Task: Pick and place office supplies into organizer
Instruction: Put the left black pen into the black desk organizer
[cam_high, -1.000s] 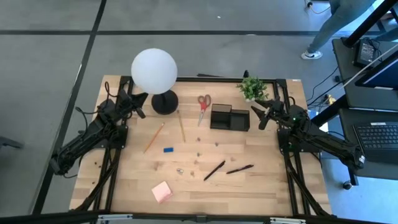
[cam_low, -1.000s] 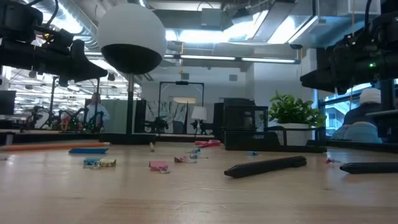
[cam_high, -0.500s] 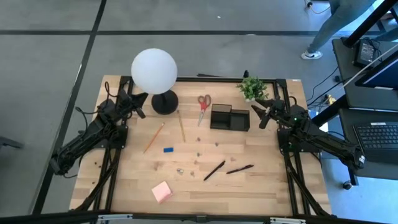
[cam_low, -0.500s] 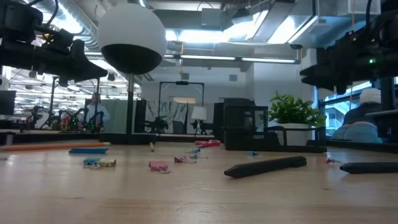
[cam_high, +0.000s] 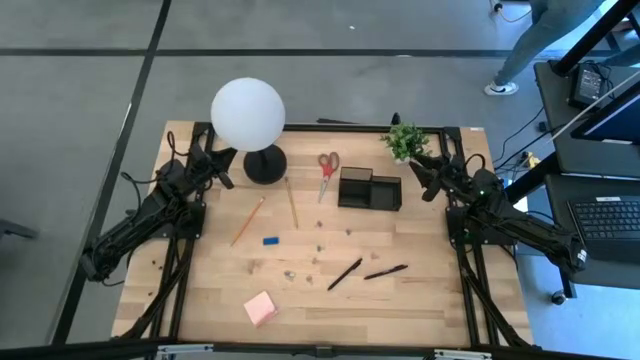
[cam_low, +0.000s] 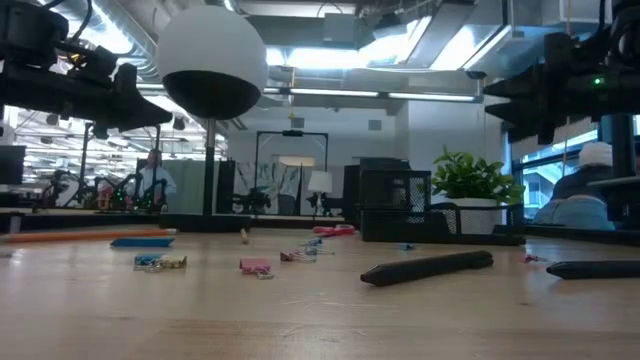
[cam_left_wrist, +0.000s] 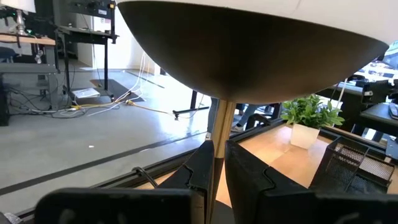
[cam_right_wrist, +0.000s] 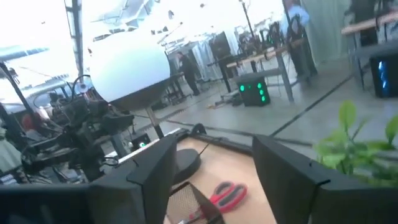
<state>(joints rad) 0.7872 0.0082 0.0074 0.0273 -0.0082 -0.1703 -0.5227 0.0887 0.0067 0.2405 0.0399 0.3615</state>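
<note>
The right gripper hangs with its fingers spread and empty, just beside the small black mesh organizer near the leafy green potted plant. The left gripper waits by the white globe lamp, fingers nearly together, holding nothing. Red-handled scissors, wooden pencils, black pens, a blue eraser and a pink sticky-note pad lie on the wooden surface. No writing is legible.

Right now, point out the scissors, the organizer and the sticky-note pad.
scissors (cam_high: 327, 164), high view, on the red handles.
organizer (cam_high: 369, 188), high view, on its black middle.
sticky-note pad (cam_high: 261, 309), high view, on the pink top sheet.
</note>
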